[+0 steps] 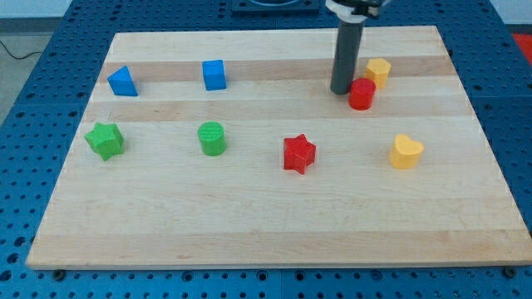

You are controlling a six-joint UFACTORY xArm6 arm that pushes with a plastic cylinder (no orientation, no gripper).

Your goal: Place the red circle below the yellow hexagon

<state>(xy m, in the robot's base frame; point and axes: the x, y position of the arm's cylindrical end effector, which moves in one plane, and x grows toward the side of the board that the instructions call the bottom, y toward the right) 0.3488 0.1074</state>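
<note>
Your arm carries no gripper, so there is no open or closed state to report: my tip rests on the worktop at the red circle's left edge, seemingly touching. The red circle sits just near-left of the yellow hexagon, nearly touching it, so the task looks almost done. Well clear of the pair lie the red star, yellow heart, green cylinder, green star and two blue blocks on the far left.
</note>
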